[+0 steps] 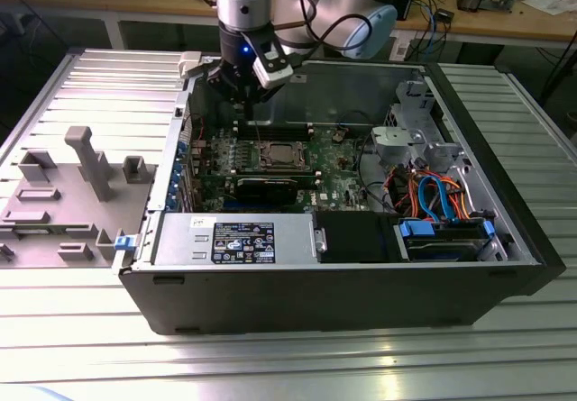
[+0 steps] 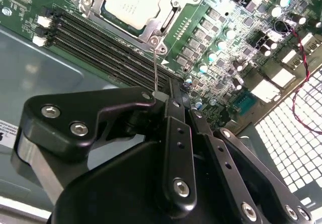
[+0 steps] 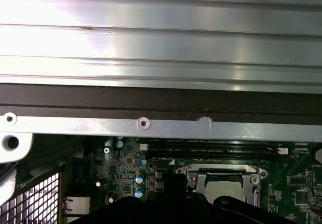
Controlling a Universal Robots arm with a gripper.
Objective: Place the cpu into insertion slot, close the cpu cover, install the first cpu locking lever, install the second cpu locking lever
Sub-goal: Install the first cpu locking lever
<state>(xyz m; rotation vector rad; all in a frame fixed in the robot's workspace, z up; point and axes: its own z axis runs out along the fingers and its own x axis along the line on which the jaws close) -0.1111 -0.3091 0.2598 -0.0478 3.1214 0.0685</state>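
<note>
You see the gripper (image 1: 242, 95) in the upper middle of the exterior view, hanging over the far edge of the open computer case (image 1: 361, 284), just behind the motherboard (image 1: 334, 171). In the second wrist view its black fingers (image 2: 176, 133) stand pressed together in the lower half of the frame, and a thin wire lever (image 2: 155, 73) rises from their tip toward the socket; it looks clenched on this lever, though the contact point itself is small. The cpu (image 2: 132, 2) lies at the upper middle of that frame, flat inside the insertion slot (image 2: 173, 20), and the cpu cover (image 2: 166, 5) lies down around it, so its silver top shows through the window. In the exterior view the same socket sits in the center of the board. In the first wrist view you find the cpu (image 3: 229, 189) at the lower right, under the grey case wall (image 3: 151, 128). My judgement: the chip is light, stiff and flat, but the contact field under it is very fragile, so you should not push on it sideways. The lever is a thin springy steel wire; it can slip from smooth fingers, so take it near its free end and keep the grip square. The memory slots (image 2: 100, 43) beside the socket are near.
</note>
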